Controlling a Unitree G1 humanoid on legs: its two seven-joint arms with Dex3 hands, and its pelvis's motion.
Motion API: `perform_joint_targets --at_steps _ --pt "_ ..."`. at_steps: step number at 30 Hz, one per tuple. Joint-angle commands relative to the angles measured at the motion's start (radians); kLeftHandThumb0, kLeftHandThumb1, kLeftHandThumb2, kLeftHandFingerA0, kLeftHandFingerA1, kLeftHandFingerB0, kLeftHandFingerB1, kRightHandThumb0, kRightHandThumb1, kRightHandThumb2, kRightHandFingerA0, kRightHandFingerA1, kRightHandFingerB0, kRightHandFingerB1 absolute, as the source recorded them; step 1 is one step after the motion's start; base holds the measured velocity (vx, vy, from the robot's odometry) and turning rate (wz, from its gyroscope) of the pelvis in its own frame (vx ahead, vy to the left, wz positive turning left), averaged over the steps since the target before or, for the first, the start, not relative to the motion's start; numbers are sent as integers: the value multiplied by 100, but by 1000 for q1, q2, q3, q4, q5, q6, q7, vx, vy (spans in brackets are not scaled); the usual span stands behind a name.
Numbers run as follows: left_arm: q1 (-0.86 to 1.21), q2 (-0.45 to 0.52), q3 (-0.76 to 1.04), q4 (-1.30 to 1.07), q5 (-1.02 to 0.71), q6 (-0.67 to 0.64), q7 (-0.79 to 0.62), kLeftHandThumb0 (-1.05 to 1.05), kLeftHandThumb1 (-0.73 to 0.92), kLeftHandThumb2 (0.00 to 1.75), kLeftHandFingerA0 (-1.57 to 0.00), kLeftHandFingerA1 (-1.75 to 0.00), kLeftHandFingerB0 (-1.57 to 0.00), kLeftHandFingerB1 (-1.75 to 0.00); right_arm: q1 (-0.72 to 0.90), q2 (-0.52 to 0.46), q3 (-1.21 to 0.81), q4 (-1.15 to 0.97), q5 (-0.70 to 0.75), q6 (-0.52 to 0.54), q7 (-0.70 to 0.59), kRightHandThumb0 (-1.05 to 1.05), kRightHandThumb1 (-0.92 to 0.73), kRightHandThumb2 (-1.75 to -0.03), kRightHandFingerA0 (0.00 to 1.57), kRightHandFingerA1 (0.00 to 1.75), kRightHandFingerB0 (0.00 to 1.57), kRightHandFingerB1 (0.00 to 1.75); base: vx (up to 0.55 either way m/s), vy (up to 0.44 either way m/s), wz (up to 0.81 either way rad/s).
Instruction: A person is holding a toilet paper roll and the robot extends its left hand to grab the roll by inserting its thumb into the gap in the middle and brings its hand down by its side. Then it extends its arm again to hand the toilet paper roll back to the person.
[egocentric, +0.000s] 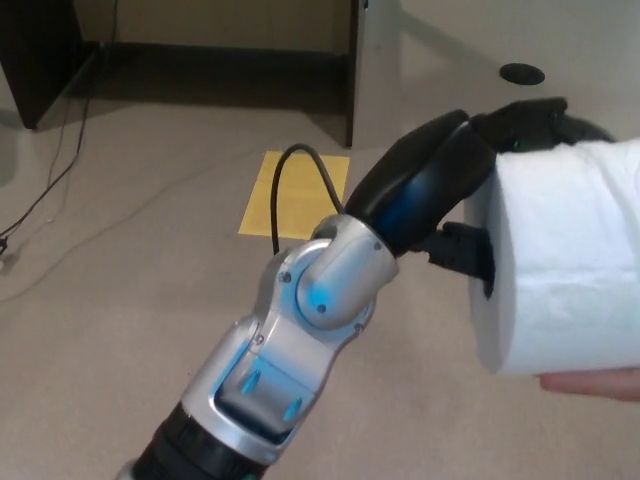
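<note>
Floor (120, 300): you had beige carpet filling most of the frame, from the lower left up to the dark furniture along the top edge.
Left arm (300, 330): your silver and blue forearm ran from the bottom centre up toward the right of the frame, with a black cable (300, 180) looping above the wrist joint.
Toilet paper roll (570, 260): the white roll sat at the right edge of the frame, its flat end facing left toward your hand, its core hole at the middle of that face.
Left hand (440, 190): your black hand was pressed against the roll in the upper right. The thumb (465, 255) reached into the core hole, and the fingers (530, 120) curled over the top of the roll, so the hand was clamped on it between thumb and fingers.
Dark furniture (200, 50): a dark cabinet or desk stood across the upper left and top centre of the frame, with thin cords (50, 180) trailing down onto the floor at the far left.
Yellow sheet (290, 195): a flat yellow rectangle lay on the floor at centre, partly behind your arm and the cable.
Person's hand (595, 382): only a sliver showed at the lower right corner, under the roll and touching its underside.
Right hand: you had none of it in the frame.
</note>
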Motion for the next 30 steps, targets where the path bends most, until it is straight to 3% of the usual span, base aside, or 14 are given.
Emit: perform_joint_targets --at_steps 1,4,5,8,9,10,14,15,19,21,24,25,26,30 --pt "52 27 -10 -49 25 -19 -1 -8 82 71 -71 -155 -60 -139 22 -1 11 9 -19 0 -7 -39 -70 -60 62 61 36 36 0 0 0" --pt "83 42 1 -79 11 -23 -10 -8 81 73 -75 -153 -64 -136 27 3 5 6 -12 2 -5 -44 -56 -86 58 69 29 49 0 0 0" --pt "89 45 3 -84 7 -23 -12 -10 79 74 -76 -149 -67 -131 29 2 4 5 -10 1 -3 -38 -70 -60 61 61 35 36 0 0 0" --pt "126 53 15 -122 -9 -3 -22 -12 78 74 -85 -142 -72 -119 29 -2 -4 2 -3 3 2 -44 -56 -87 57 68 28 49 0 0 0" --pt "137 57 17 -135 -9 3 -24 -14 78 74 -87 -141 -75 -115 29 -1 -6 1 -2 7 2 -38 -70 -60 61 61 36 35 0 0 0" --pt "154 62 22 -144 -14 -7 -22 -13 78 76 -88 -140 -74 -115 29 -2 -10 0 0 6 6 -43 -56 -87 57 68 27 48 0 0 0" --pt "209 78 61 -154 -52 -60 -17 -12 75 80 -93 -133 -76 -111 34 -10 -6 -6 -7 3 6 -38 -71 -60 61 62 35 35 0 0 0" --pt "219 86 78 -164 -59 -56 -21 -12 77 80 -83 -150 -70 -125 32 -10 -14 -4 2 6 19 -44 -56 -86 55 68 27 48 0 0 0" --pt "258 112 151 -174 -99 -124 -8 -12 74 89 -90 -149 -71 -126 31 -14 -11 -7 -4 -1 19 -37 -72 -60 62 62 33 35 0 0 0" --pt "282 136 199 -183 -126 -164 -12 -11 73 90 -92 -142 -72 -122 30 -15 -11 -11 -4 -1 19 -43 -56 -85 59 69 27 47 0 0 0" --pt "315 171 261 -217 -171 -186 -34 -8 75 88 -87 -148 -70 -122 30 -16 -8 -16 -6 -4 26 -43 -56 -86 58 69 27 48 0 0 0" --pt "337 190 294 -237 -188 -197 -41 -7 76 88 -85 -151 -69 -124 31 -17 -8 -19 -6 -4 27 -38 -71 -61 61 61 34 36 0 0 0" --pt "361 201 322 -252 -211 -193 -48 -8 76 87 -89 -152 -71 -123 30 -12 -7 -19 -7 -2 25 -44 -56 -88 56 68 26 48 0 0 0" --pt "486 270 414 -289 -247 -218 -75 -6 75 89 -93 -149 -71 -123 38 -14 -9 -16 -5 -8 26 -43 -55 -86 57 69 27 48 0 0 0"
